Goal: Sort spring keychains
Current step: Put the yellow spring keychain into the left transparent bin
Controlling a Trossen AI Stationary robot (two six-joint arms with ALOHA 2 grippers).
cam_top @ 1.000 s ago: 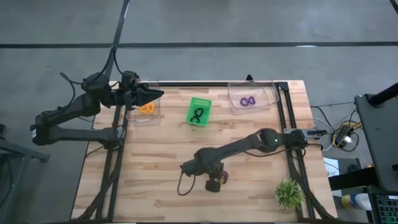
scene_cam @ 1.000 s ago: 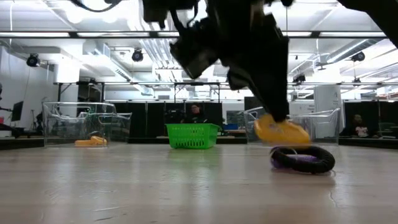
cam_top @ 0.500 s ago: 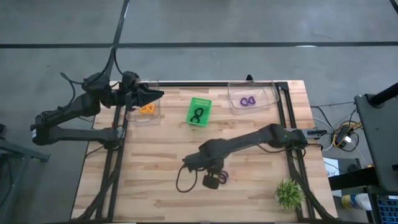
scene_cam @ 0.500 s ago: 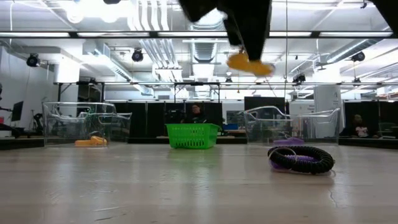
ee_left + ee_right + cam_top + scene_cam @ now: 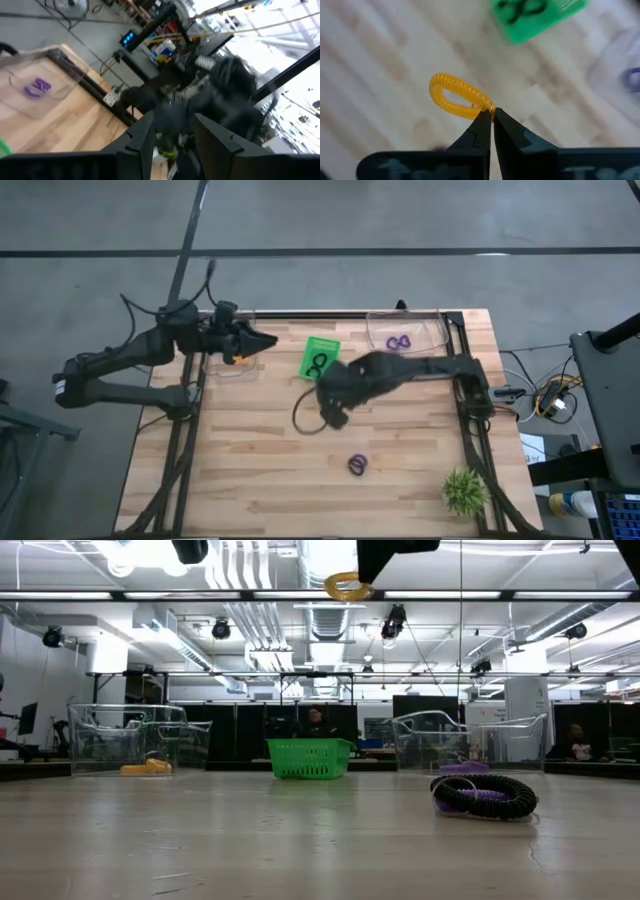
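My right gripper [image 5: 491, 118] hangs high above the table's middle [image 5: 334, 416], shut on an orange spring keychain [image 5: 457, 96], which also shows at the top of the low view [image 5: 347, 585]. A dark purple-and-black keychain [image 5: 358, 465] lies flat on the table near the near edge [image 5: 485, 795]. The green basket [image 5: 320, 358] holds black keychains. An orange keychain [image 5: 235, 355] lies in the left clear tray, a purple one [image 5: 400, 342] in the right clear tray. My left gripper [image 5: 172, 135] hovers open over the left tray [image 5: 258, 340]. My right gripper pinches the orange keychain between its two fingertips [image 5: 482, 122], at one end of the coiled loop [image 5: 486, 106]. The fingers point down from above. The loop is lifted well clear of the table and sticks out sideways from the fingertips.
A spiky green plant [image 5: 465, 490] stands at the table's near right corner. The two clear trays [image 5: 140, 745] [image 5: 470, 745] and the basket [image 5: 308, 757] line the far edge. A dark cable [image 5: 300, 420] loops off the right arm. Bare wood lies across the left and middle.
My right gripper has risen from the table with the orange keychain and moved toward the far edge, nearer the green basket. The purple-and-black keychain stayed on the table where the gripper was. My left gripper has shifted slightly toward the right.
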